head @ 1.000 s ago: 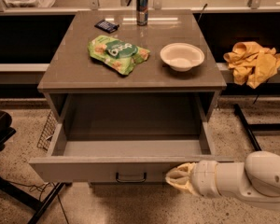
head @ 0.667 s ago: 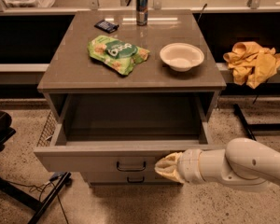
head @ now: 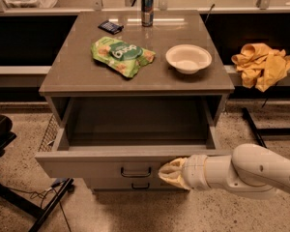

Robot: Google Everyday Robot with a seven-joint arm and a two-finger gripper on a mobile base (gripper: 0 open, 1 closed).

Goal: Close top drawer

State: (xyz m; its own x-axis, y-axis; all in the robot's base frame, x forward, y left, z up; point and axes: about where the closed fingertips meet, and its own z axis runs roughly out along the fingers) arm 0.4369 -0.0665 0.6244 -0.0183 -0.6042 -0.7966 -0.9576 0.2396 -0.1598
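The top drawer of the grey-brown cabinet stands pulled out and shows an empty inside. Its flat front carries a small dark bar handle at the centre. My gripper comes in from the right on a white arm and its cream tips rest against the drawer front, just right of the handle. A lower drawer front with its own handle shows just below.
On the cabinet top lie a green snack bag, a white bowl, a can and a small dark packet. A yellow cloth lies on a shelf at right. A dark chair base stands at left.
My gripper has moved left along the drawer front toward the handle. The drawer has been pushed in a little.
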